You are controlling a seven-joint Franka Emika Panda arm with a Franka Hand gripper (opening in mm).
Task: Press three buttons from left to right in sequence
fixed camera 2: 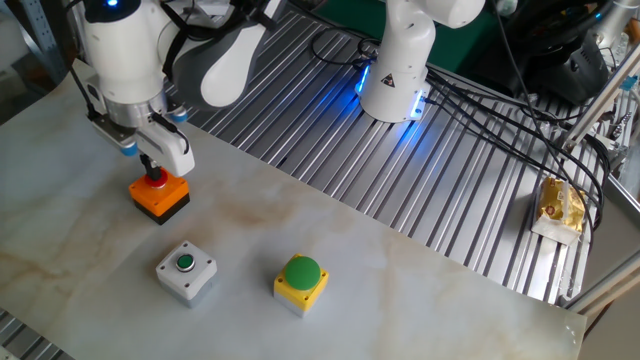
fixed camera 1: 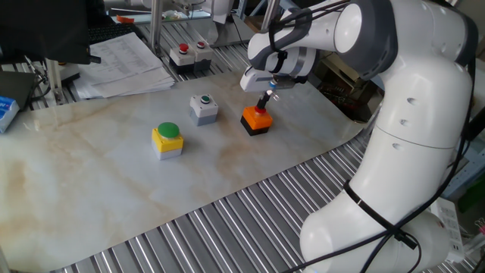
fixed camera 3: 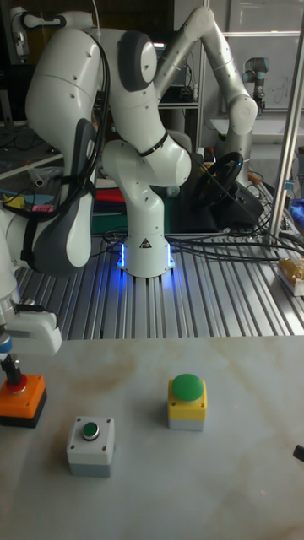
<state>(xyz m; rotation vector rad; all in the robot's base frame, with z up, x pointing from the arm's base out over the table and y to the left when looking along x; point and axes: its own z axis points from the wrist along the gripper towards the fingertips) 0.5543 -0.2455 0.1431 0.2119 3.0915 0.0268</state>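
Three buttons stand in a row on the marble board (fixed camera 1: 114, 189). The yellow box with the big green cap (fixed camera 1: 167, 139) (fixed camera 2: 301, 280) (fixed camera 3: 187, 402) is at the left in one fixed view. The grey box with the small green cap (fixed camera 1: 203, 108) (fixed camera 2: 185, 271) (fixed camera 3: 90, 445) is in the middle. The orange-black box with the red cap (fixed camera 1: 256, 121) (fixed camera 2: 160, 194) (fixed camera 3: 23, 402) is at the right. My gripper (fixed camera 1: 264, 104) (fixed camera 2: 153, 170) (fixed camera 3: 12, 374) points straight down onto the red cap, its fingers shut into one dark tip that meets the cap.
Grey boxes with red buttons (fixed camera 1: 189, 57) and a stack of papers (fixed camera 1: 125, 64) lie behind the board. A blue box (fixed camera 1: 6, 110) sits at the left edge. Ribbed metal table (fixed camera 2: 450, 170) surrounds the board, with cables, the robot base (fixed camera 2: 395, 80) and a yellow packet (fixed camera 2: 560, 207).
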